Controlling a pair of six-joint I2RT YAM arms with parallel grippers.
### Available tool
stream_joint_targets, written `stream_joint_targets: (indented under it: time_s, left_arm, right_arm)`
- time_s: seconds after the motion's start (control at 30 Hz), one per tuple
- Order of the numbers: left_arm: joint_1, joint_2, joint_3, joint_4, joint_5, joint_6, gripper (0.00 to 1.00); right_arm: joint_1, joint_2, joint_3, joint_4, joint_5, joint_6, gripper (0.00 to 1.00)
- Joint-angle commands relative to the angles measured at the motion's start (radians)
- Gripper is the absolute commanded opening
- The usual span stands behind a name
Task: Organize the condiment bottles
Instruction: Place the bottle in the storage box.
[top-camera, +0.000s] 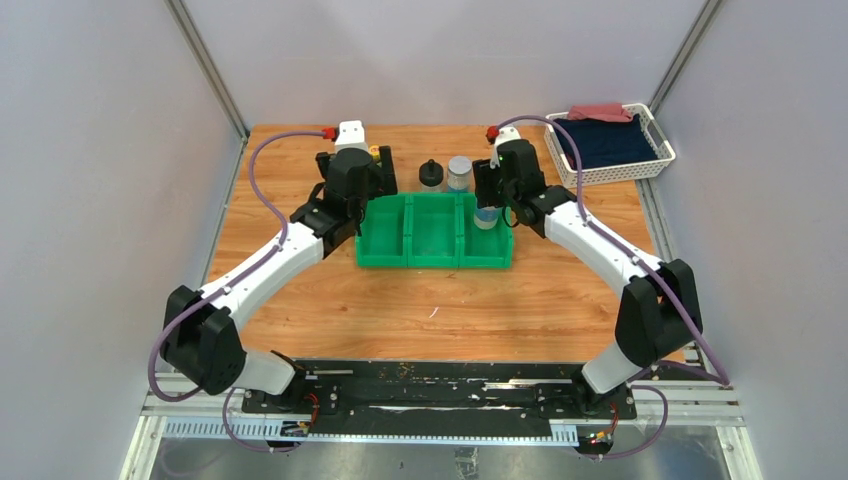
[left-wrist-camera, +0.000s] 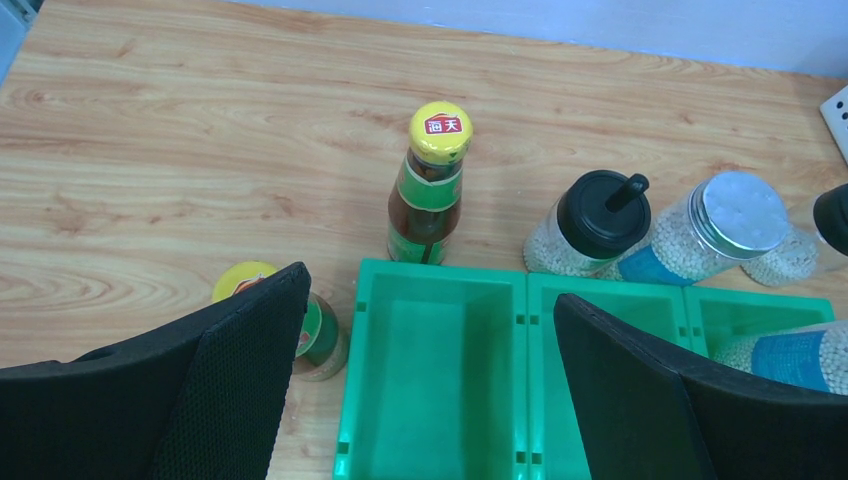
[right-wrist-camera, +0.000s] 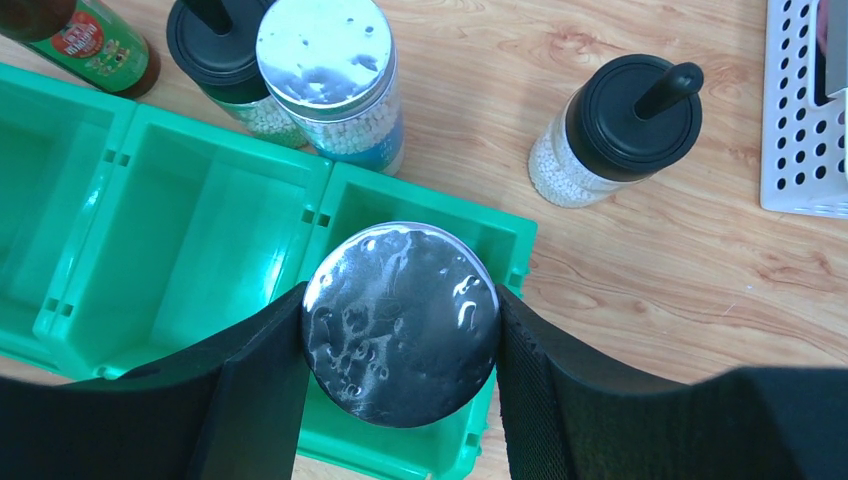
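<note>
left claw (left-wrist-camera: 430, 300): spread wide | right claw (right-wrist-camera: 400, 310): clamping shaker (right-wrist-camera: 400, 350)

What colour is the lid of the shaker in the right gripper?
Shiny silver; shaker lid shows best in right wrist view.

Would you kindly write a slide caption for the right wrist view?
Right gripper clamps a silver-lidded shaker at the end compartment of the green bin; a second shaker and two black-lidded jars stand outside.

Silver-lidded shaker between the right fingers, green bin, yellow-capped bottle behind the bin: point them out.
Gripped shaker (right-wrist-camera: 400, 320): right wrist view, lid centre.
Green bin (top-camera: 432, 259): top view, front wall.
Yellow-capped bottle (left-wrist-camera: 441, 130): left wrist view, cap top.
</note>
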Motion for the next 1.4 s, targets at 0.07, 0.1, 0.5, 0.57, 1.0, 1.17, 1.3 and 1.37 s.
stream_joint_targets:
  time_s: [0.07,0.1,0.5,0.57,1.0,1.17,1.3,1.37]
  left_arm:
    - [-0.008,0.021,0.016,0.037,-0.018,0.003,1.00]
    - [-0.008,0.024,0.017,0.038,-0.019,0.003,1.00]
    - [-0.008,0.039,0.007,0.050,-0.020,0.005,1.00]
    - [-0.008,0.039,0.004,0.053,-0.020,0.004,1.00]
    - [-0.008,0.038,-0.013,0.063,-0.020,-0.002,1.00]
    - [-0.008,0.037,-0.017,0.067,-0.020,-0.004,1.00]
    - [-0.008,0.036,-0.023,0.070,-0.020,-0.007,1.00]
    - [-0.008,0.036,-0.025,0.071,-0.021,-0.007,1.00]
  right_arm:
    - [-0.018,0.016,0.021,0.068,-0.001,0.015,0.00]
    - [-0.018,0.019,0.021,0.069,-0.003,0.016,0.00]
    - [-0.027,0.044,0.005,0.097,-0.017,0.022,0.00]
    - [-0.027,0.045,0.001,0.102,-0.021,0.022,0.00]
    - [-0.028,0.058,-0.027,0.126,-0.031,0.024,0.00]
    - [-0.029,0.064,-0.035,0.137,-0.037,0.024,0.00]
    - [-0.030,0.071,-0.040,0.147,-0.043,0.020,0.00]
    - [-0.031,0.073,-0.043,0.147,-0.045,0.019,0.00]
